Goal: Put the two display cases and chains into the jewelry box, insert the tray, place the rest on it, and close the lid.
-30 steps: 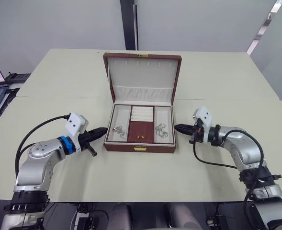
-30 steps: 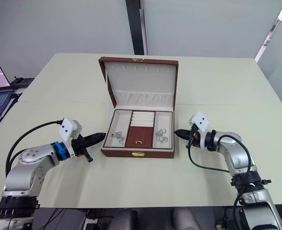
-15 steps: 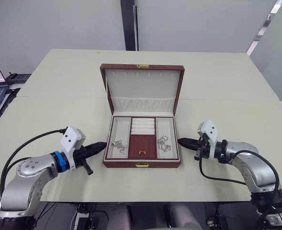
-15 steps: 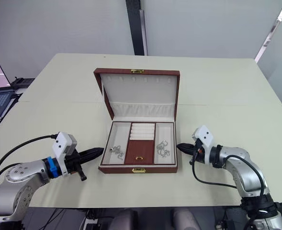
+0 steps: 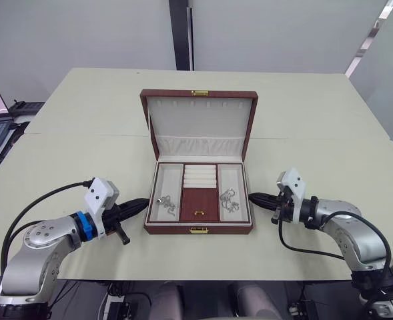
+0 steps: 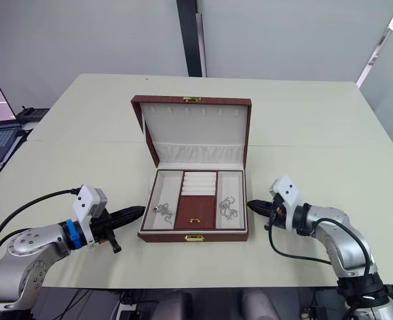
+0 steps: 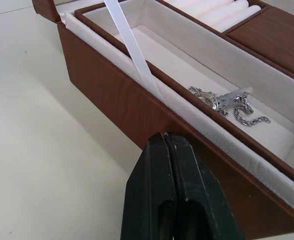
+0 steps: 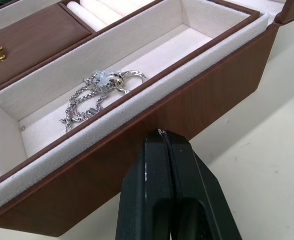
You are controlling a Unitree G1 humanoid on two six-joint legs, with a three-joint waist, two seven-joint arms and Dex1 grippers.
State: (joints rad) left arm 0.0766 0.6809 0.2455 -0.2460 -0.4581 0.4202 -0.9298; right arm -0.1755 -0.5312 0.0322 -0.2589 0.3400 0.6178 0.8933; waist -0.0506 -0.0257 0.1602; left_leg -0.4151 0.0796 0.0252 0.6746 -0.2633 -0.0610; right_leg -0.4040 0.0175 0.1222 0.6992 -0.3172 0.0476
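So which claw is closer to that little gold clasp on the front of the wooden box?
Roughly equal, the right perhaps slightly nearer. The right claw sits against the jewelry box's right side; the left claw sits against its left side. The gold clasp is midway on the front wall.

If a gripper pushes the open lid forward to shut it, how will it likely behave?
The lid looks like stiff wood, so it should probably swing as one piece on its rear hinge. Past upright it may drop shut quickly. The white ribbon stay looks floppy and could catch.

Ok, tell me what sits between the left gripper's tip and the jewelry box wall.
Nothing: in the left eye view the tip of the shut left gripper touches the jewelry box. The left wrist view shows that contact too.
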